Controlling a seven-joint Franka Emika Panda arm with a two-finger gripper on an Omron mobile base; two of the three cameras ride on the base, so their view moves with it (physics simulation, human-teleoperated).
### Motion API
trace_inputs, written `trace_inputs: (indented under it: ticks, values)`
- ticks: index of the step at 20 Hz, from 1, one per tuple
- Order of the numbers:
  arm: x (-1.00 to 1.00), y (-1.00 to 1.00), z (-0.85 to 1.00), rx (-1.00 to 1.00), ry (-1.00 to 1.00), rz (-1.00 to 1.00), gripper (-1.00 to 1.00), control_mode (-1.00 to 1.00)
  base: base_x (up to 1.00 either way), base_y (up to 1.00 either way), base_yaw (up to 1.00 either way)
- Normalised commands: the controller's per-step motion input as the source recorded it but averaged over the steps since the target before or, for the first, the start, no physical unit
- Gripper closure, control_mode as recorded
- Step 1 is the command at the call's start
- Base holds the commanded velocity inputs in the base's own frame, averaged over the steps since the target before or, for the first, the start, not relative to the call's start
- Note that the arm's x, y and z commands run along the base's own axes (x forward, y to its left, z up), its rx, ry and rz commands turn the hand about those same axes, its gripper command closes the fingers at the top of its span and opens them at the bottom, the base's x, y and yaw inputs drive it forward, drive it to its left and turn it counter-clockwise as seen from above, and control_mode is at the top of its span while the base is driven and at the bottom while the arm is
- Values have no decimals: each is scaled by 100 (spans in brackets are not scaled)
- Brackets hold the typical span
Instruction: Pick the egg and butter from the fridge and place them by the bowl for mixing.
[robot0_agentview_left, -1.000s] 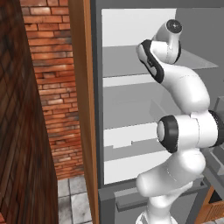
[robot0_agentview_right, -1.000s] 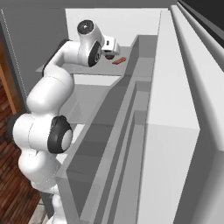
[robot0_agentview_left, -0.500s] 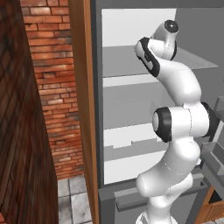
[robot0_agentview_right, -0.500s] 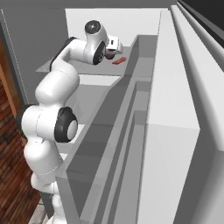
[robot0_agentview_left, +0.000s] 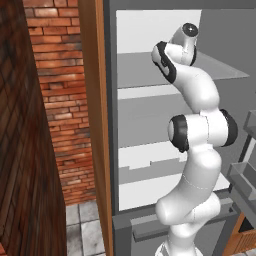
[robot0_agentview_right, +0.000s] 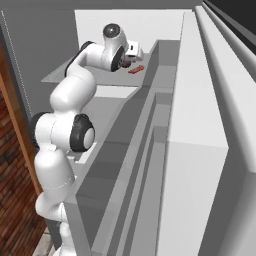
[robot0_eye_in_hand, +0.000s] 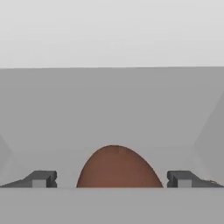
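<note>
The step in hand is judged to be the first pick: the egg is being approached inside the fridge, and nothing is held. In the hand view the egg is seen as a reddish-brown dome at 6 o'clock, resting on the pale grey upper shelf and centred between the two dark fingertips, one at 8 o'clock and the other at 4 o'clock. The tool is spread wide, with clear shelf visible on each side between tip and egg, so no contact is made.

In the right base view the arm is reached up and into the upper shelf level, and the wrist is placed just beside a small bright red item lying on the shelf at about 6 o'clock of the hand. That item is not the egg. The egg itself is partly seen just below the hand in that view. The butter and the bowl cannot be located from these pictures.

The next move is judged to call for a short further advance, so that the widest part of the egg lies between the fingertips, followed by a gentle closing. A rounded, smooth object is likely to roll or slip if it is pinched off centre, so the centring is best kept. A lift clear of the shelf and a withdrawal from the fridge would then be needed.
</note>
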Motion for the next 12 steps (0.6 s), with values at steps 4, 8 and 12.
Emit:
trace_inputs:
  ticks: [4, 8, 12]
  values:
    - [13, -3, -17, -1, 7, 0, -100, -100, 0, 0, 0]
    - [8, 0, -29, -1, 7, 0, -100, -100, 0, 0, 0]
    - [12, 0, -35, -1, 3, 0, -100, -100, 0, 0, 0]
